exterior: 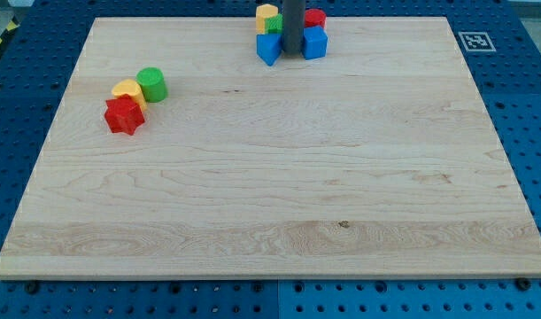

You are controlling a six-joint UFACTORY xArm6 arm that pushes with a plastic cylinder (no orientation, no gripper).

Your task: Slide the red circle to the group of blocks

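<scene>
A red round block point(316, 17) sits at the view's top centre, just above a blue cube point(315, 42). Left of them are a yellow block point(266, 14), a green block point(274, 25) partly hidden by the rod, and a blue block point(269, 49). My dark rod comes down among these blocks. My tip point(292, 54) is between the two blue blocks, below and left of the red round block. A second group lies at the view's left: a green cylinder point(151, 84), a yellow block point(127, 90) and a red star-like block point(124, 115), all touching.
The wooden board point(279, 204) lies on a blue pegboard table. A black-and-white marker tag point(475, 41) sits at the board's top right corner.
</scene>
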